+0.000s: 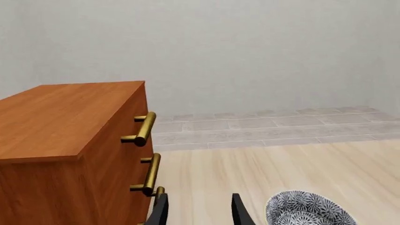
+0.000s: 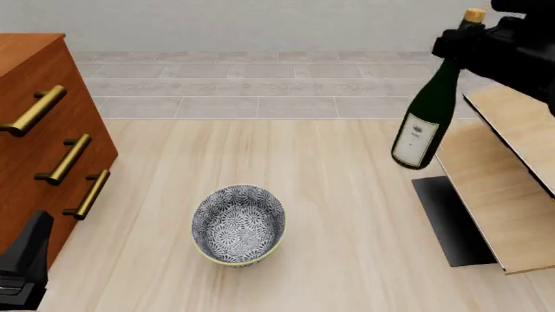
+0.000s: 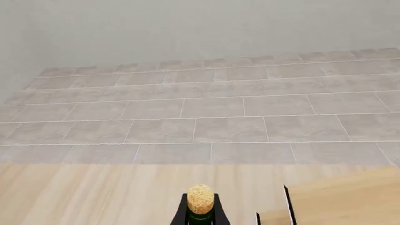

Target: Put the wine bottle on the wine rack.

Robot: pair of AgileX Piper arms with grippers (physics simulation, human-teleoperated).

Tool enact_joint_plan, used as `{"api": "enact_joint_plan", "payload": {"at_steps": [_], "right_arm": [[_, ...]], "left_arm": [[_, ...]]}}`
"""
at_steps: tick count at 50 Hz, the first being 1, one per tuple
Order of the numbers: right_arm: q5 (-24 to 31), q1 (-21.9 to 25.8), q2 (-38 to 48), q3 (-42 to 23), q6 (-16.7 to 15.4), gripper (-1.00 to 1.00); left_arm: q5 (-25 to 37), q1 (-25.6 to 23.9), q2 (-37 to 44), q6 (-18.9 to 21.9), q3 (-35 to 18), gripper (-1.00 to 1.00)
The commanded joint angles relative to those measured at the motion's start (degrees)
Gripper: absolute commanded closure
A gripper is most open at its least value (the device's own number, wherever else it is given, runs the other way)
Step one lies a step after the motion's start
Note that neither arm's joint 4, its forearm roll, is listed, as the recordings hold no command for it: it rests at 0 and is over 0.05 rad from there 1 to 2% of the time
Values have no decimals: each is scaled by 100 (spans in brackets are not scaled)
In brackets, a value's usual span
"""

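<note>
Front view, wine bottle (image 2: 427, 114) white label, writing unreadable, right pincer (image 2: 464, 44) gripping neck

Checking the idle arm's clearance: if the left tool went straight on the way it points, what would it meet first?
The way looks free: bare table between cabinet and bowl, though depth is unclear.

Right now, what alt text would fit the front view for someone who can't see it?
The right pincer holds a dark green wine bottle by its neck, tilted in the air beside the light-wood wine rack. A patterned bowl sits mid-table; a reddish-brown drawer cabinet stands at left.
</note>
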Motion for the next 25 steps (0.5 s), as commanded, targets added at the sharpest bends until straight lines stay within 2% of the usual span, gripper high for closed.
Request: {"api": "enact_joint_plan", "payload": {"at_steps": [1,3,4,6,8,10,12,15,18,25], "right_arm": [[852,-367,-372,-558,613,100],[1027,-383,-466,-693,673,100],[1164,-338,-461,-776,864,100],[1269,-415,-553,-875,810,100],[1429,-413,-605,-990,1018,100],[1517,-519,-705,-1083,918,100],[1708,-583,-649,-1174,1078,100],[1889,-731,-679,-1306,1101,100],[2020,-953,-677,-1368,1151,100],[2427,-1581,-755,-1522,1486,100]], "left_arm": [[-36,-39,0,-58,22,-100],[-38,-56,0,-63,21,-100],[-39,-68,0,-70,18,-100],[-38,-81,0,-65,7,-100],[-26,-91,0,-87,-19,-100],[-37,-103,0,-93,-20,-100],[-49,-113,0,-96,-16,-100],[-34,-138,0,-103,-49,-100],[-29,-147,0,-108,-64,-100],[-47,-193,0,-139,-95,-100]]}}
